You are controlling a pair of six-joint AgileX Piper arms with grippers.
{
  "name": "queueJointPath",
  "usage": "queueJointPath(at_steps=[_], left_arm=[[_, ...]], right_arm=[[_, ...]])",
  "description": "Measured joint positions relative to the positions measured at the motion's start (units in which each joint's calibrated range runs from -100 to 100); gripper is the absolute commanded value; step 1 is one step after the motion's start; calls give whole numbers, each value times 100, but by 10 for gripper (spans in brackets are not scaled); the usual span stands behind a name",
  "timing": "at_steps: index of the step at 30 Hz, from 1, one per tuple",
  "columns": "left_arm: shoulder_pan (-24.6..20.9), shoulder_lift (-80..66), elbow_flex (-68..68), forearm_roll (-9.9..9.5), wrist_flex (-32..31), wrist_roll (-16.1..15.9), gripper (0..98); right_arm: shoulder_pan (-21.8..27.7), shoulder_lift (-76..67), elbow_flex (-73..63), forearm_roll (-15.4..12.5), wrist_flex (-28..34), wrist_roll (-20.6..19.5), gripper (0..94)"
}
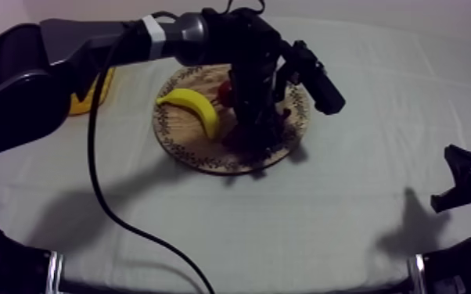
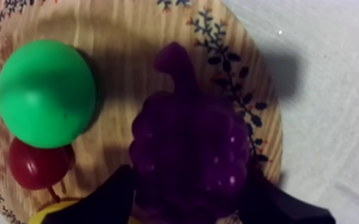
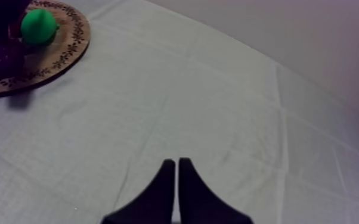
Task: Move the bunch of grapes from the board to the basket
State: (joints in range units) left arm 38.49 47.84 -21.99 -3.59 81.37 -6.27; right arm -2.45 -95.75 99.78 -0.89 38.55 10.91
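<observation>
At the middle of the top frame, slightly above centre, the round wooden board (image 1: 177, 139) lies on the table (image 1: 332, 227). My left arm comes in from the upper left and reaches down over the board's right half. The left claw (image 2: 188, 205) has its two black fingers (image 2: 113, 196) set against opposite sides of the bunch of grapes (image 2: 188, 143), pinching it. The bunch sits on the board with its stem pointing away from the claw. Beside the grapes is the green pear (image 2: 46, 92), with the small red fruit (image 2: 36, 165) touching it. The banana (image 1: 194, 108) lies on the board's left half. The yellow basket (image 1: 91, 94) stands at the upper left of the top frame, partly hidden by the left arm and apart from the board. The right claw (image 3: 176, 176) hovers over bare cloth at the right edge of the top frame, well apart from the board, its fingers pressed together in a narrow wedge.
</observation>
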Motion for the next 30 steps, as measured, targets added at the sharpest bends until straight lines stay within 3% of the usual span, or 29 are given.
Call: queueJointPath(at_steps=[21,30], left_arm=[[205,-2084,266,-91,434,6,423],[-39,-2476,322,-120,515,-27,427]], right_arm=[[0,0,0,0,0,0,3],[0,0,0,0,0,0,3]])
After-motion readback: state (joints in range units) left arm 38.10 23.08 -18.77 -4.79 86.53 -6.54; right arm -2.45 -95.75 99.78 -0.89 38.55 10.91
